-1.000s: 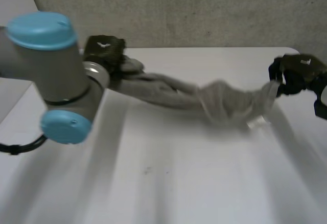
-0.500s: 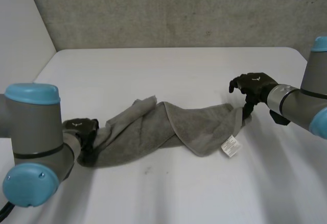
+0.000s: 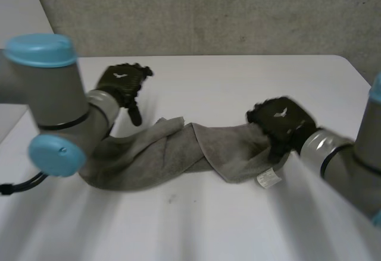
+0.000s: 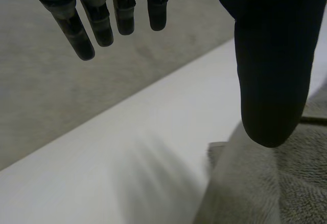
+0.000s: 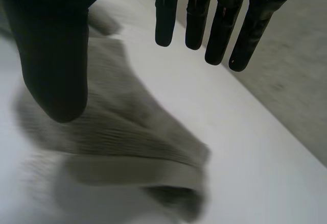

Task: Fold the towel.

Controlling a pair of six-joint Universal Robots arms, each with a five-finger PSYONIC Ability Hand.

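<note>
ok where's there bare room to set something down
Bare table along the near edge, in front of the towel. Also bare behind it, between the left hand and right hand. Crowded across the middle, where the towel lies.

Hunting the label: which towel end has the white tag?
The towel end at the right hand: the white tag lies there; the end by the left arm shows none.

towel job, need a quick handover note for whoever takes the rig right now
Left hand: open, holds nothing, on the far side of the towel's left half.
Right hand: open, holds nothing, over the towel's right end, near its white label.
Towel: lies twisted and bunched in a long strip across the table.
Done: no fold made.
Left: spread it flat, then fold it.
</note>
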